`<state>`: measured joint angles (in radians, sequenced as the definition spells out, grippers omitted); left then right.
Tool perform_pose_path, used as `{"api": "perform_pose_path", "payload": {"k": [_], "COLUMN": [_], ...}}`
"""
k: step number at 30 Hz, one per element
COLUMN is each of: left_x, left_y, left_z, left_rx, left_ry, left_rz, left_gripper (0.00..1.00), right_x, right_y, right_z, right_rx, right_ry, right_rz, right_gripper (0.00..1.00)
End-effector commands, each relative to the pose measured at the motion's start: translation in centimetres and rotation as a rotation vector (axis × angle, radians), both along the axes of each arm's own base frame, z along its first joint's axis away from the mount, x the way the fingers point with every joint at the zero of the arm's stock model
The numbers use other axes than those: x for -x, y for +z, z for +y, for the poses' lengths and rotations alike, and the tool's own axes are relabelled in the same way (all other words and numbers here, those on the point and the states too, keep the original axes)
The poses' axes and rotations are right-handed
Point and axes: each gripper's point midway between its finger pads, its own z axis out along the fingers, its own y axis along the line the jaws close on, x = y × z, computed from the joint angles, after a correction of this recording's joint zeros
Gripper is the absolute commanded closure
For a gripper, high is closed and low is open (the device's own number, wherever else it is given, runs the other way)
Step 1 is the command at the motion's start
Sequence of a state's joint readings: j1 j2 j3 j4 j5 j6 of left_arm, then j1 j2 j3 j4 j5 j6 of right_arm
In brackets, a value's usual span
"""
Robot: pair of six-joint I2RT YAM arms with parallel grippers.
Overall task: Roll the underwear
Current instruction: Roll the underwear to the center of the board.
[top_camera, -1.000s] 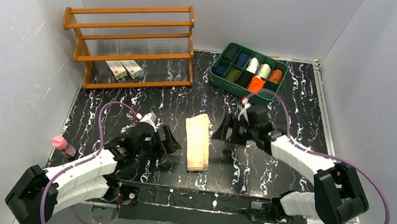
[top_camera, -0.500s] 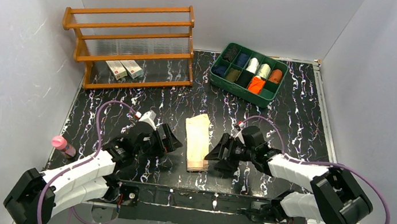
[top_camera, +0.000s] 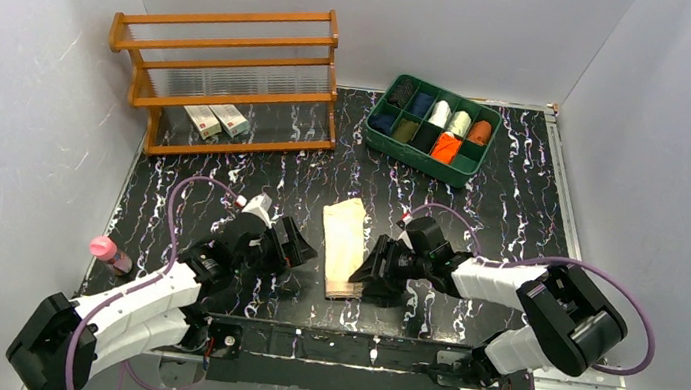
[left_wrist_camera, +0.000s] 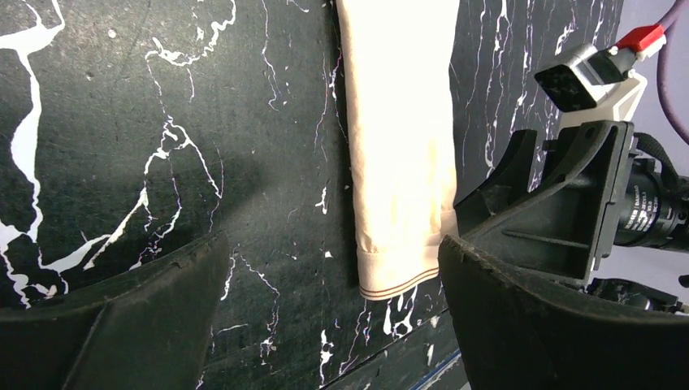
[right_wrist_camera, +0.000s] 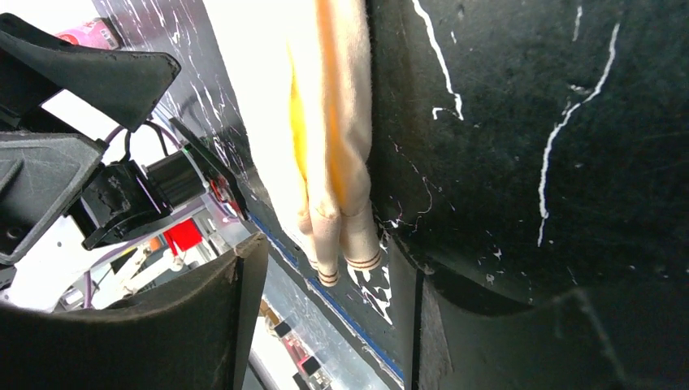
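The tan underwear (top_camera: 343, 247) lies folded into a long narrow strip at the table's middle, its striped waistband end toward the near edge. My right gripper (top_camera: 367, 270) is open, low at the strip's near right end. In the right wrist view the waistband end (right_wrist_camera: 341, 244) sits just ahead of the gap between the fingers (right_wrist_camera: 333, 317). My left gripper (top_camera: 299, 249) is open and empty, just left of the strip. It is also seen in the left wrist view (left_wrist_camera: 333, 325), with the strip (left_wrist_camera: 402, 154) ahead on the right. A bright orange underwear (top_camera: 445, 148) sits in the green tray (top_camera: 382, 96).
The tray at the back right holds several dark, white and dull orange rolls. A wooden rack (top_camera: 226, 78) with two small boxes (top_camera: 215, 120) stands at the back left. A pink-capped bottle (top_camera: 109, 252) stands at the left edge.
My right gripper has come from near the tray toward me and leftward, down to the near right end of the tan strip. The left arm and the strip have not moved.
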<state>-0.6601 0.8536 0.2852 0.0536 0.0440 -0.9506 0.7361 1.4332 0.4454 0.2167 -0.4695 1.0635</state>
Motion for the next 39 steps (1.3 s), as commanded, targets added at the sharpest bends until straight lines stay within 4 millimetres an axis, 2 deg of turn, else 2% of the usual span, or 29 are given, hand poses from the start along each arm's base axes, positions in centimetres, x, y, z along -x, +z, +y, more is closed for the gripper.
{"api": "perform_pose_path", "payload": {"k": [1, 6, 11, 23, 27, 33, 39], "left_x": [0.2, 0.5, 0.8, 2.4, 3.2, 4.2, 5.9], "left_y": [0.0, -0.4, -0.7, -2.3, -3.3, -3.5, -5.4], "left_z": [-0.2, -0.1, -0.5, -1.2, -1.5, -2.9, -3.0], "left_rx": [-0.003, 0.007, 0.026, 0.043, 0.043, 0.152, 0.113], "left_ry": [-0.035, -0.029, -0.047, -0.125, -0.159, -0.197, -0.235], "left_rz": [-0.006, 0.004, 0.014, 0.083, 0.116, 0.14, 0.19], "left_gripper": [0.02, 0.02, 0.04, 0.12, 0.17, 0.26, 0.32], "right_x": [0.3, 0.8, 0.9, 1.6, 1.8, 2.2, 2.4], "right_y": [-3.5, -4.1, -4.4, -4.1, -4.6, -5.5, -5.8], "right_z": [-2.1, -1.6, -1.3, -0.6, -1.2, -1.4, -1.4], "right_rx": [0.16, 0.136, 0.115, 0.035, 0.05, 0.061, 0.066], "right_ry": [-0.053, -0.016, -0.01, 0.019, -0.007, -0.01, -0.014], "right_rz": [0.036, 0.061, 0.065, 0.073, 0.079, 0.113, 0.128], "right_gripper": [0.39, 0.51, 0.56, 0.88, 0.89, 0.9, 0.9]}}
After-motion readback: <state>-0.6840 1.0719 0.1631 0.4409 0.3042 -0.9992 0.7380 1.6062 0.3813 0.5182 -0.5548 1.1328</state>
